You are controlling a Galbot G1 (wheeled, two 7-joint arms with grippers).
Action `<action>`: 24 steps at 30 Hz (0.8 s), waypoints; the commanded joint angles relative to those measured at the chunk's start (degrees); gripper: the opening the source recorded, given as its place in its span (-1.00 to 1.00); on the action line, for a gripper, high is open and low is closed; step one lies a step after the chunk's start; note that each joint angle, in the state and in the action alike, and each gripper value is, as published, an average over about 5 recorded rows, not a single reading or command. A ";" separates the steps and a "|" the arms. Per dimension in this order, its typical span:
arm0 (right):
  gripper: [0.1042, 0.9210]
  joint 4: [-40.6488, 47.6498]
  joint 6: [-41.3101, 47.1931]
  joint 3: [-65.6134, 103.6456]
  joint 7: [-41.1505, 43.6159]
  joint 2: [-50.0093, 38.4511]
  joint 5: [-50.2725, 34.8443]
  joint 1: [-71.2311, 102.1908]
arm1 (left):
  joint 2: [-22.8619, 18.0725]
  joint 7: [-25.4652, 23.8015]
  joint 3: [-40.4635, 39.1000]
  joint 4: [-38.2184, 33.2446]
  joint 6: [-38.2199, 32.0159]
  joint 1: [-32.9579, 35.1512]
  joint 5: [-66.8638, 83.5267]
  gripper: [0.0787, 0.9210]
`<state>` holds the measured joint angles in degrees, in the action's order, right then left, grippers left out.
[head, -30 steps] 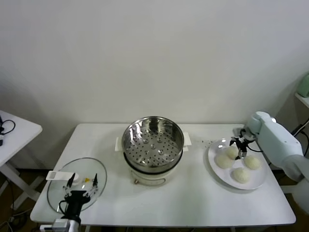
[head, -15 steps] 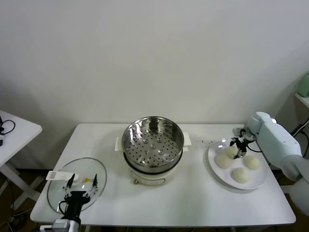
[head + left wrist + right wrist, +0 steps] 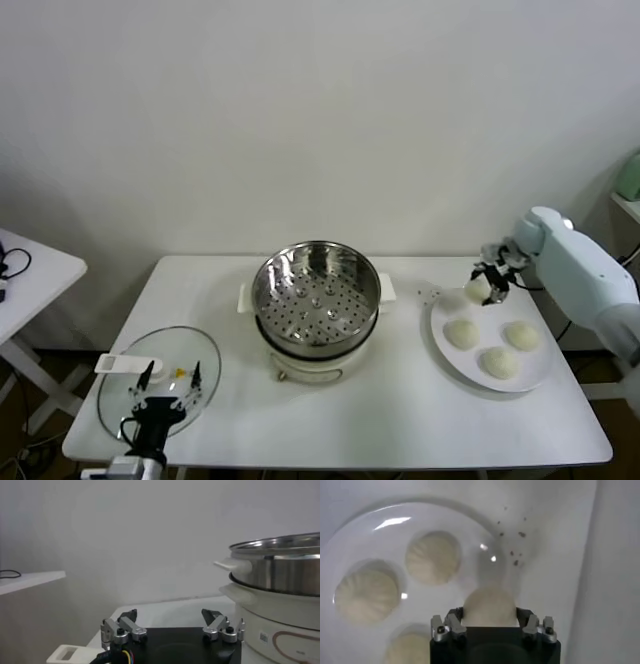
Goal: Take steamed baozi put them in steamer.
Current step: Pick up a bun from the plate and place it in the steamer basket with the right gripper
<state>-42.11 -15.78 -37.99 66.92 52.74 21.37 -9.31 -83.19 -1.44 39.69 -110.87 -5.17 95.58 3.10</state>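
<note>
1. My right gripper [image 3: 487,284] hangs above the far left edge of the white plate [image 3: 537,377], at the right end of the white table [image 3: 400,410].
2. Its fingers are pinching one bun [image 3: 489,607], a smooth cream-white ball held between the two tips. In the head view this bun [image 3: 476,291] sits clear above the plate, lifted off it.
3. Three more buns lie on the plate below: one on the left [image 3: 461,333], one on the right [image 3: 521,335] and one nearest me [image 3: 499,362]. They lie near one another but apart.
4. In the right wrist view, I see two of the resting buns whole [image 3: 433,558] [image 3: 366,596] and the third only partly, cut by the gripper body.
5. A few dark specks [image 3: 515,535] lie on the table just beyond the plate's rim.
6. The steamer [image 3: 316,310] stands in the middle of the table, well left of the plate, with no lid on. Its perforated tray [image 3: 318,305] is bare, and its shiny pot sits on a cream base with side handles.
7. The round glass lid [image 3: 130,395] lies flat at the near left corner of the table.
8. My left gripper [image 3: 168,376] rests over that lid, fingers spread apart with nothing between them.
9. A second white table [image 3: 30,275] stands off to the far left.
</note>
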 commanded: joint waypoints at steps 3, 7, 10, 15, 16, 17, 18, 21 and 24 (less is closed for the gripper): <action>0.47 -23.25 -3.30 -14.42 0.71 -1.85 -4.20 -15.89 | -0.24 -0.10 -0.39 -0.12 -0.10 0.12 -1.15 0.77; 0.49 -28.54 -3.69 -17.13 0.93 0.51 -5.28 -19.29 | -0.17 -0.13 -0.45 -0.35 -0.04 0.23 -1.38 0.77; 0.49 -31.42 -5.12 -17.95 0.92 3.37 -3.74 -20.12 | -0.14 -0.13 -0.42 -0.55 0.09 0.24 -1.50 0.77; 0.49 -34.08 -7.89 -18.09 0.80 9.49 1.31 -18.54 | -0.18 -0.12 -0.22 -1.08 0.10 0.65 -1.68 0.77; 0.49 -34.16 -8.14 -18.07 0.76 10.73 2.15 -18.01 | -0.17 -0.12 -0.13 -1.16 0.08 0.79 -1.67 0.77; 0.49 -34.16 -8.42 -18.05 0.71 11.97 3.03 -17.42 | -0.14 -0.10 -0.04 -1.23 0.06 0.96 -1.66 0.77; 0.49 -34.06 -8.70 -18.02 0.68 13.14 3.88 -16.89 | -0.11 -0.07 0.03 -1.28 0.01 1.14 -1.65 0.77; 0.49 -33.26 -9.45 -18.03 0.64 16.57 6.09 -15.38 | -0.02 -0.02 0.17 -1.40 -0.18 1.75 -1.63 0.77; 0.49 -31.87 -10.30 -17.94 0.53 19.60 8.25 -13.93 | 0.02 0.00 0.20 -1.48 -0.33 2.06 -1.60 0.77</action>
<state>-70.57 -23.59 -53.78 67.55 63.42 24.23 -23.91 -83.30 -1.49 39.86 -112.20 -5.33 96.95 1.61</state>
